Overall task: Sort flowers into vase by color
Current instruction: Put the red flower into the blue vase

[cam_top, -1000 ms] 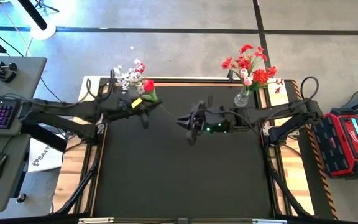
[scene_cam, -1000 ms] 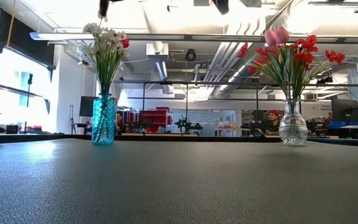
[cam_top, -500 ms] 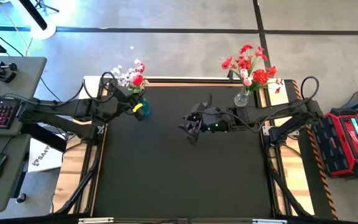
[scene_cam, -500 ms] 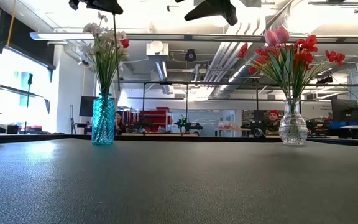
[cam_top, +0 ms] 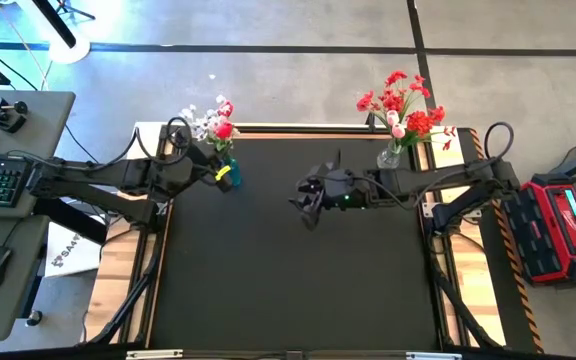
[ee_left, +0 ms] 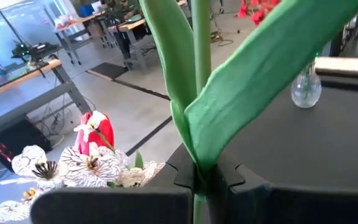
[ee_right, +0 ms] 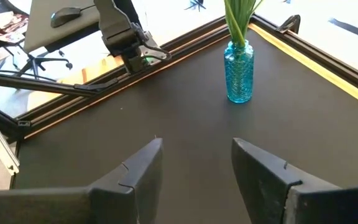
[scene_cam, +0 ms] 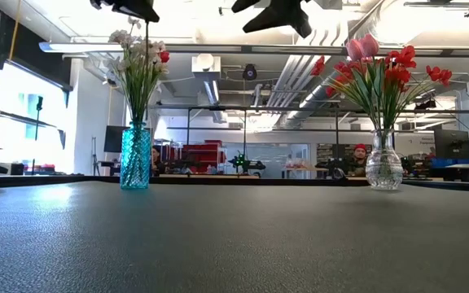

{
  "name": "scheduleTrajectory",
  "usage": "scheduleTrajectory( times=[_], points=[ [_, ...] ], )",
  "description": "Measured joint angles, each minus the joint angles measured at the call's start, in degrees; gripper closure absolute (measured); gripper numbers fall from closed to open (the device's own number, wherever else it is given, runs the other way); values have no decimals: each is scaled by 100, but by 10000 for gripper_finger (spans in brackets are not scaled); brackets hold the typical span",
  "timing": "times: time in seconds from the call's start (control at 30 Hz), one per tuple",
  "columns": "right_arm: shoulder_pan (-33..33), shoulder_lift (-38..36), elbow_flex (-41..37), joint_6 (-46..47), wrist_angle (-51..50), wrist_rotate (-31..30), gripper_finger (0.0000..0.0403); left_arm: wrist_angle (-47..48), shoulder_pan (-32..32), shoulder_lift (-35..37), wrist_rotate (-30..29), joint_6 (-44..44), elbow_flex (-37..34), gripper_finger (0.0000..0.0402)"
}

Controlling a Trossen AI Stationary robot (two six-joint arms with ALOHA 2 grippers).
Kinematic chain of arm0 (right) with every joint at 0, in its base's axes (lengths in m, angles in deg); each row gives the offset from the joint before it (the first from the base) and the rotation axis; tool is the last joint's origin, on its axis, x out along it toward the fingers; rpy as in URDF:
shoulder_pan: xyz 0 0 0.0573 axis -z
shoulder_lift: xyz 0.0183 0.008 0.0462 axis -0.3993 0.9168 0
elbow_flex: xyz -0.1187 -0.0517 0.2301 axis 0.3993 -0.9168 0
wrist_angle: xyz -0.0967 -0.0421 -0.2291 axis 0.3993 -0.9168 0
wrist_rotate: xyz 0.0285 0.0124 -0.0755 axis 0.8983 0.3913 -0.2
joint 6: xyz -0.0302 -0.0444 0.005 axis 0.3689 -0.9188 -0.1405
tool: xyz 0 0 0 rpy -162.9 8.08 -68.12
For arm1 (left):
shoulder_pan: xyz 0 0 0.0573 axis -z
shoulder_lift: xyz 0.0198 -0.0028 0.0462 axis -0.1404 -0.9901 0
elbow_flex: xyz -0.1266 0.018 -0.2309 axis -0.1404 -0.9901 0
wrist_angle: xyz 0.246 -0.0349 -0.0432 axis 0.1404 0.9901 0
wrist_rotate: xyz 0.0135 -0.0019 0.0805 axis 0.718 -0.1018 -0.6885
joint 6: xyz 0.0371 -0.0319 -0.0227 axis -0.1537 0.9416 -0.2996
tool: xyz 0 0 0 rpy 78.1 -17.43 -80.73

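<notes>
clamped on a green stem (ee_left: 201, 68) at the far-left corner: left gripper (cam_top: 206, 160), jaws together on it right above the blue vase (cam_top: 227, 177). probably the step in hand is lowering this red flower (cam_top: 223, 129) among the white blossoms (cam_top: 204, 122), a doubtful match by colour. best done slowly: keep stem upright, centre its end over the narrow neck, sink straight down, release only once the stem stands among the others; avoid knocking the tall, slim vase. held flower: long smooth stem, broad folded leaf (ee_left: 272, 68), red bud (ee_left: 98, 132) beside veined white petals. mid-table, hanging above the black mat (cam_top: 288, 280): right gripper (cam_top: 308, 205), fingers apart, nothing held. far right corner: clear glass vase (cam_top: 390, 157) full of red sprays (cam_top: 400, 100) with two pale pink tulips (cam_top: 397, 130).
</notes>
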Motion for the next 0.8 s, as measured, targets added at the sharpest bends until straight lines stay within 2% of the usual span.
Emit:
scheduleTrajectory(
  times=[0.27,0.8],
  points=[
    [243,0,0,-40,-2,301,226,476,-185,-21,132,225,0,401],
    [331,0,0,-41,-2,501,226,568,-337,-28,982,920,0,401]
  ],
)
